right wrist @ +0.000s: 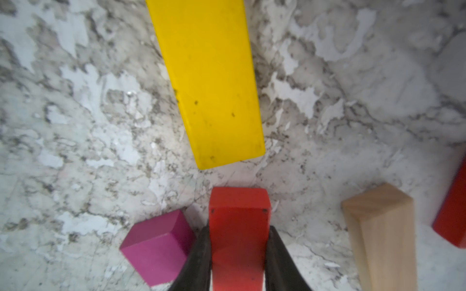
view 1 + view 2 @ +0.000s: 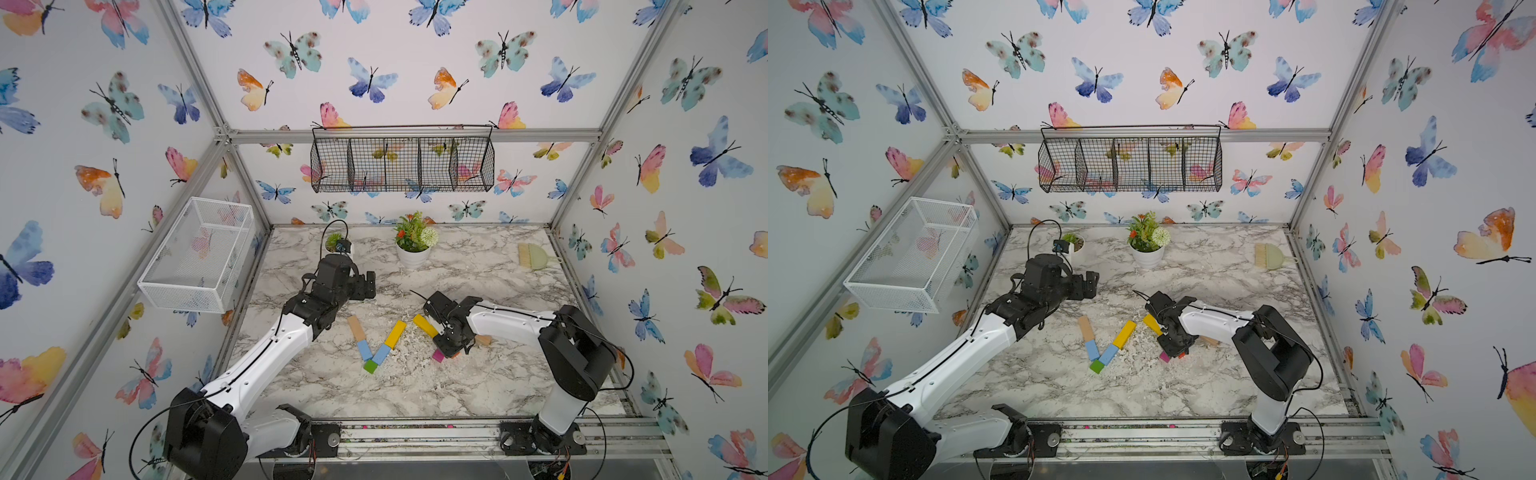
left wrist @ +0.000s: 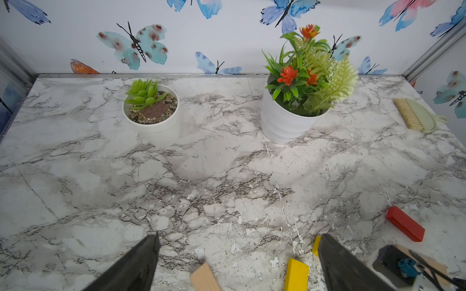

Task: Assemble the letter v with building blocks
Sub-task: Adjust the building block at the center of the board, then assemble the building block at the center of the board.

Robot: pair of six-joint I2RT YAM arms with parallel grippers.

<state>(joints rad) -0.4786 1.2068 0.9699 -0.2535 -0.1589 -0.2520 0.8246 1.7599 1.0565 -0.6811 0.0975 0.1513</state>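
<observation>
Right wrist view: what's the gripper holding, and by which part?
The right gripper is shut on a red wooden bar block, pinching its two long sides; one end protrudes past the jaws. The left gripper is open, empty.

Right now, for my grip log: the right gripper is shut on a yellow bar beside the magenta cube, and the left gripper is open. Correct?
Only the colour is wrong: the right wrist view shows the right gripper shut on a red bar, beside the magenta cube. The left gripper is open.
</observation>
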